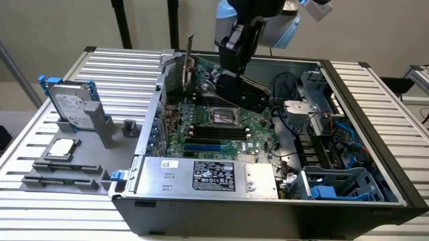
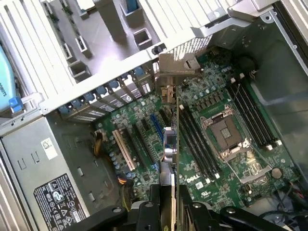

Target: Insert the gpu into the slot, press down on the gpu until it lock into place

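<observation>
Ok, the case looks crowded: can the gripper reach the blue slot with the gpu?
Probably yes: the gripper holds the gpu over the open case, and nothing stands above the blue slot.

Robotics lab: opened computer case (image 1: 268, 217) on slatted metal table (image 1: 47, 217).

We count one open computer case (image 1: 268, 217), one motherboard (image 1: 258, 128), one CPU socket (image 1: 224, 115), one power-supply box (image 1: 201, 175), one gpu (image 2: 169, 144), one blue slot (image 1: 202, 148), one hard drive (image 1: 70, 105), one loose processor chip (image 1: 62, 147).
</observation>
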You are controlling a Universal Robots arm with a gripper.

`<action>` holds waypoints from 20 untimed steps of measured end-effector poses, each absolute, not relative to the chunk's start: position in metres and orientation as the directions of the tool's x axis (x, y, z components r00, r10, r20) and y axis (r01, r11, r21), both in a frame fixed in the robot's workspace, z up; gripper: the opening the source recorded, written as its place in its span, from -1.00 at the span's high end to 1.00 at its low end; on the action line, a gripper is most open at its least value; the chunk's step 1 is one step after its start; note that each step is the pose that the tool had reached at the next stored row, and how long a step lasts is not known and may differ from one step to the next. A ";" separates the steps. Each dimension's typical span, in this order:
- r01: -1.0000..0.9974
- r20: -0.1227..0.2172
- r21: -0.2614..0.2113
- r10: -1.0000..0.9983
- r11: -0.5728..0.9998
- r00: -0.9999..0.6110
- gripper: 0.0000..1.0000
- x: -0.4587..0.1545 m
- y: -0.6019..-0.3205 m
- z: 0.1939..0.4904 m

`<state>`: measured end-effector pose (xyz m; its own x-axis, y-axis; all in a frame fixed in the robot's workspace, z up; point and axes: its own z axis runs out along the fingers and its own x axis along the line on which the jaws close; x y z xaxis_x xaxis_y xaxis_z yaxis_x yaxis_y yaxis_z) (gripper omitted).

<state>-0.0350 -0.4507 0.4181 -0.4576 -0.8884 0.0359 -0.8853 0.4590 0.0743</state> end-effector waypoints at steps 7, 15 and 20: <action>-0.937 0.035 0.074 -0.940 0.342 -0.340 0.48 -0.035 -0.451 0.416; -0.972 0.002 0.079 -0.975 0.222 -0.222 0.48 -0.035 -0.451 0.413; -0.985 -0.025 0.080 -0.988 0.152 -0.155 0.48 -0.035 -0.451 0.411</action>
